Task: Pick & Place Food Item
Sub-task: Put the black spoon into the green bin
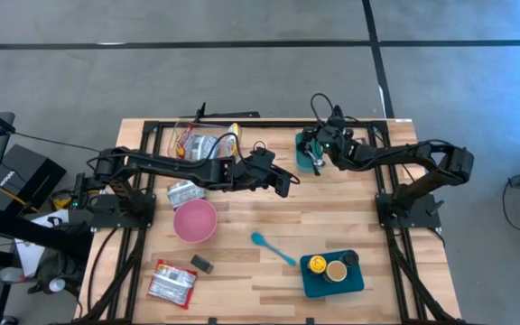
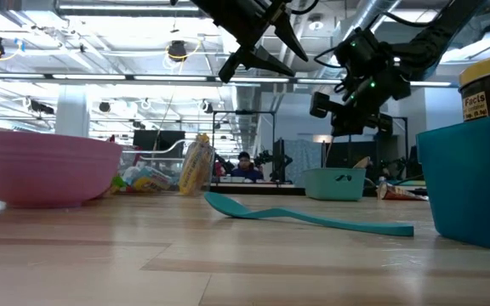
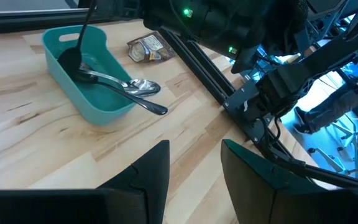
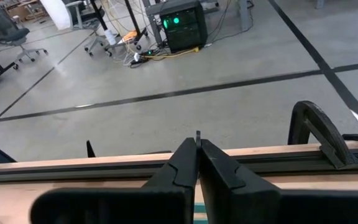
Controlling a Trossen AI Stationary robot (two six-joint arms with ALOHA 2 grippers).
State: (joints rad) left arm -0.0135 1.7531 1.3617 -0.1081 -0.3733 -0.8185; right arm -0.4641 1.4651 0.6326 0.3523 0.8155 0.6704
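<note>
A red and silver food packet (image 1: 171, 282) lies flat near the table's front left. A silver packet (image 1: 186, 191) lies beside the pink bowl (image 1: 195, 219). Another packet (image 3: 145, 48) lies next to the teal bin (image 3: 86, 74), which holds metal spoons and a black utensil (image 3: 73, 59). My left gripper (image 3: 194, 149) hovers open above the table's middle (image 1: 287, 183), nothing between its fingers. My right gripper (image 4: 197, 144) is over the teal bin (image 1: 307, 155) at the far side, shut on the black utensil's thin handle. My right gripper pinches the black utensil's thin handle between its two fingers; a sliver of its end (image 4: 197, 134) pokes out past the fingertips. The handle (image 3: 86, 28) rises steeply out of the bin, and the utensil's head rests inside the bin.
A clear container (image 1: 197, 144) of snacks stands at the far left. A teal spoon (image 1: 273, 248) lies in the middle front, a teal tray (image 1: 319, 287) with jars at the front right, and a small dark block (image 1: 202, 264) near the packet. Black frame rails run along the table's edges.
</note>
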